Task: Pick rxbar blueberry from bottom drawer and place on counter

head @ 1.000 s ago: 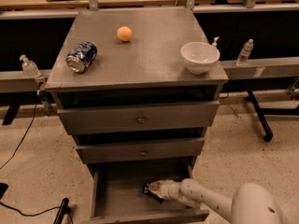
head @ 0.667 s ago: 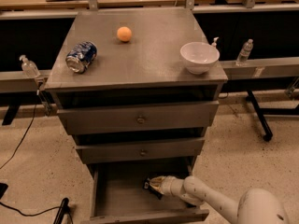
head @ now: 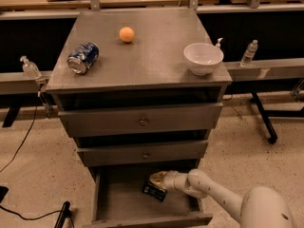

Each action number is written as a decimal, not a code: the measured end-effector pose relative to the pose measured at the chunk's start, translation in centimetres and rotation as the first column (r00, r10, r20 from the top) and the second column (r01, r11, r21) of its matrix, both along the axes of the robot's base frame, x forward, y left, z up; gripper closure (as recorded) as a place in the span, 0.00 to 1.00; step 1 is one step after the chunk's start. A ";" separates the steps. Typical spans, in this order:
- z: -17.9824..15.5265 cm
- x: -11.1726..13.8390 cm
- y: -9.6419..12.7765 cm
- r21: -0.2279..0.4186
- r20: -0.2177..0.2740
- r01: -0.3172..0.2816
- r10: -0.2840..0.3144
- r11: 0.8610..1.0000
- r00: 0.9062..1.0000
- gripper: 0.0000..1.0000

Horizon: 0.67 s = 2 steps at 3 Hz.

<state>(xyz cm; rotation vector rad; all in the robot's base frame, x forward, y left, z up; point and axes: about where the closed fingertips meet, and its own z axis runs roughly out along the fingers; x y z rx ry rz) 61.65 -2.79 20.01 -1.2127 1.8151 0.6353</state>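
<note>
Dark-wrapped rxbar blueberry point(head: 154, 192) lies in the bottom drawer point(head: 114, 201), just beside the pincer point(head: 158, 178). I cannot tell whether the pincer grips. A shallow hold could drop the bar.

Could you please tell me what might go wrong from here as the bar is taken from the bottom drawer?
The gripper sits inside the bottom drawer, under the middle drawer front; lifting straight up may strike it. The rxbar blueberry lies askew on the drawer floor and could slip from a grasp. On the counter, the soda can lies on its side and may roll if bumped.
</note>
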 end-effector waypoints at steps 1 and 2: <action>-0.8 -0.3 0.0 -0.030 -0.049 -0.016 0.014 0.999 0.999 0.76; -2.1 -1.1 -1.0 -0.039 -0.088 0.004 -0.007 0.999 0.996 0.54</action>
